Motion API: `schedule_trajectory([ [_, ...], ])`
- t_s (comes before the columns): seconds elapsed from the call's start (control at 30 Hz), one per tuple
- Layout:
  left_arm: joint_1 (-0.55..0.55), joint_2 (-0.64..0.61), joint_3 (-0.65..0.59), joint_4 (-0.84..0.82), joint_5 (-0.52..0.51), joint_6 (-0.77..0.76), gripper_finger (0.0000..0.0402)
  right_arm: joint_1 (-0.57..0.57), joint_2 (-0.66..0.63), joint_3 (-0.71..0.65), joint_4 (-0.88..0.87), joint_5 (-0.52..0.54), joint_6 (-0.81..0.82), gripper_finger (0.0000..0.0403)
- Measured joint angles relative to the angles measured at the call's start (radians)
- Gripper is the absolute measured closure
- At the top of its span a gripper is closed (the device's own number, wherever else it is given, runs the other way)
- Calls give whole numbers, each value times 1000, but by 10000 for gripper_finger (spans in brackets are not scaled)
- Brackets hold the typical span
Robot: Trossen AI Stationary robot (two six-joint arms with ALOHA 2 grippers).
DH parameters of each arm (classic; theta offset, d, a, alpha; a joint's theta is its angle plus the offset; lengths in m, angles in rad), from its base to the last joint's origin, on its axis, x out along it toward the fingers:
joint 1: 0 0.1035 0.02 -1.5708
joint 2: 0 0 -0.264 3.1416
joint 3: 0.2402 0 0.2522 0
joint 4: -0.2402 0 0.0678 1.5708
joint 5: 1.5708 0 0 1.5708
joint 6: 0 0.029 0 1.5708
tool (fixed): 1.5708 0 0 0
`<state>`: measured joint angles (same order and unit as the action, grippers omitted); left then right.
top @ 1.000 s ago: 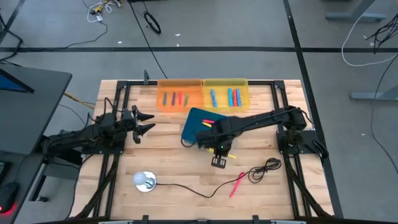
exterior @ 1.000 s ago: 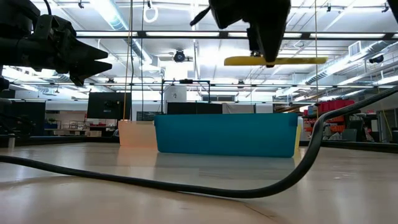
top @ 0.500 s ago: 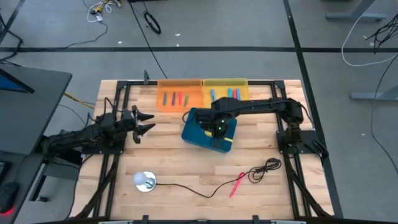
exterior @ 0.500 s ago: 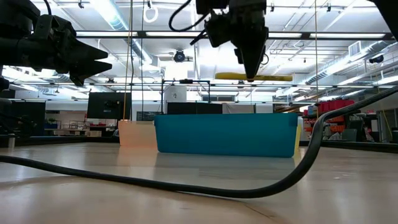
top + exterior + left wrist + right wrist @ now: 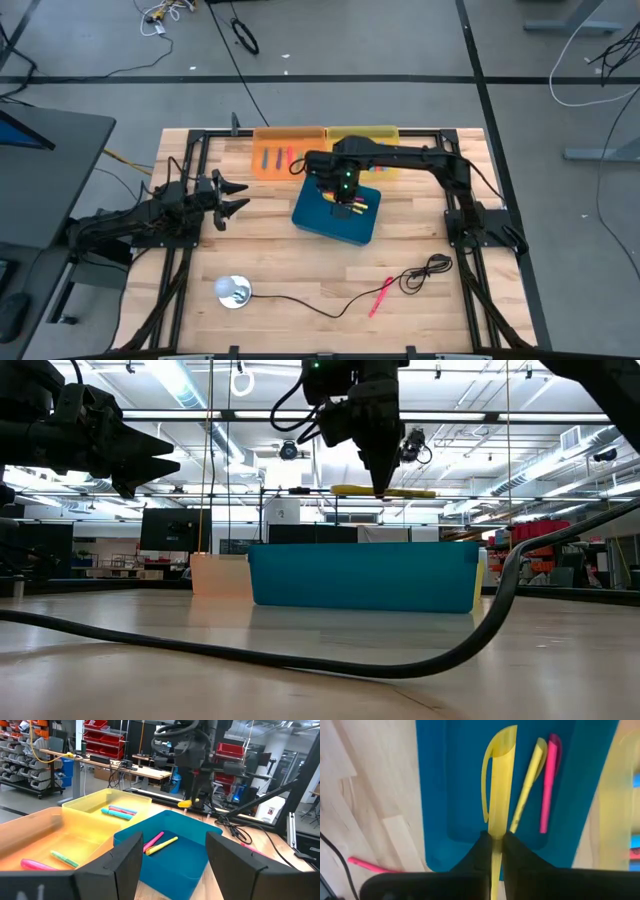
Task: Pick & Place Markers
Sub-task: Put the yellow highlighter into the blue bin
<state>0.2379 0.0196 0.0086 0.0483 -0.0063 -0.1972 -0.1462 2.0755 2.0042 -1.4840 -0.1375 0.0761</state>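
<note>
Since a second ago the right gripper (image 5: 344,197) has carried its yellow marker (image 5: 383,491) from the bench's near-middle back over the blue bin (image 5: 336,209), and now holds it level above the bin's open top, fingers pinched on the marker's middle. In the right wrist view the held marker (image 5: 498,785) runs lengthways over the bin floor, beside a second yellow marker (image 5: 528,781) and a pink marker (image 5: 548,781) that lie side by side inside the bin.

Behind the blue bin, along the bench's far edge, sit an orange bin (image 5: 288,155) and a yellow bin (image 5: 390,135), touching each other. The orange one holds several markers in pink, green and blue; the left wrist view shows blue and pink markers in the yellow one (image 5: 119,811).

One more pink marker (image 5: 381,295) lies loose near the bench's front edge, right of centre, beside a coiled black cable (image 5: 425,271). The cable trails left along the front to a small round silver object (image 5: 233,291) near the front left.

The left gripper (image 5: 232,197) hovers over the bench's left edge, fingers spread and empty, pointing toward the bins.
</note>
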Motion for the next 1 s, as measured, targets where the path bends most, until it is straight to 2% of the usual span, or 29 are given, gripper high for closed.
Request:
schedule_trajectory([
  [0.2, 0, 0, 0, 0, 0, 0, 179, -21, 13, 25, -27, 2, -17, 392],
  [0.37, 0, 0, 0, 0, 0, -1, 179, -25, 13, 20, 18, 18, -21, 392],
  [0.83, 0, 0, 0, 0, 0, 0, 179, -25, 14, -197, 261, 45, -6, 392],
  [1.0, 0, 0, 0, 0, 0, 0, 179, -25, 55, -232, 303, 52, -7, 392],
])
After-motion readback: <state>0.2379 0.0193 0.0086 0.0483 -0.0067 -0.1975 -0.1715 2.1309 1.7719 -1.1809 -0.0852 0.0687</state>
